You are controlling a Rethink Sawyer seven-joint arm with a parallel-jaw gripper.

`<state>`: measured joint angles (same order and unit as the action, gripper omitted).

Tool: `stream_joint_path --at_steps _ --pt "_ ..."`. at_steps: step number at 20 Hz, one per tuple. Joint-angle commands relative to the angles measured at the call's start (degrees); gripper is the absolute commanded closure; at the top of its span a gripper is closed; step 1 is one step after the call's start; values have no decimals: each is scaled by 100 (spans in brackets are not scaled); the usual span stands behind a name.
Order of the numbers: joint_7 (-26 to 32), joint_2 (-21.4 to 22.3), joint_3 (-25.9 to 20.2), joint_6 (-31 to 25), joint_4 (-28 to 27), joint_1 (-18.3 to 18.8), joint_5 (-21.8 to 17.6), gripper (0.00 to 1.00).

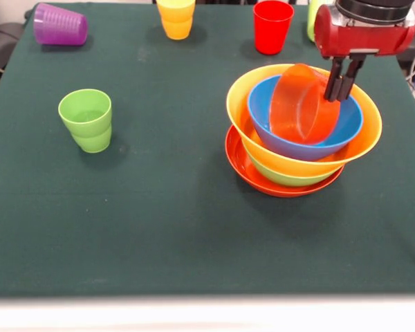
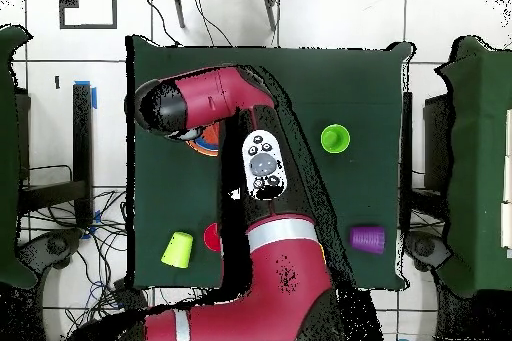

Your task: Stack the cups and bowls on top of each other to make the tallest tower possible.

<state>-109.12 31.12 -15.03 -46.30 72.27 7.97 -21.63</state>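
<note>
Gripper (image 1: 343, 84) pinches the small glossy orange plastic bowl (image 1: 301, 104), tilted on edge inside the rounded blue bowl (image 1: 290, 142).

Dark green tablecloth (image 1: 159, 228), white tiled floor (image 2: 440, 17), black cables (image 2: 60, 227), blue tape (image 2: 95, 94)

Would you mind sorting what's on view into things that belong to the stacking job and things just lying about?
For the job:
- bowl pile
- small orange bowl, tilted in the blue bowl, gripper at its rim
- green cup
- purple cup, on its side
- yellow cup
- red cup

Lying about:
- floor cables
</note>
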Motion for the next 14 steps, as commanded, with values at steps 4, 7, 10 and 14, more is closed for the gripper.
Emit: stream_joint_path --at_steps 4,7,10,14 --pt "1697 -303 -602 -398 5 89 -530 100" --pt "1613 -303 -585 -408 18 63 -541 100" --pt "1464 -307 -560 -318 94 27 -545 100" --pt "1224 -340 -528 -305 153 -33 -476 100"
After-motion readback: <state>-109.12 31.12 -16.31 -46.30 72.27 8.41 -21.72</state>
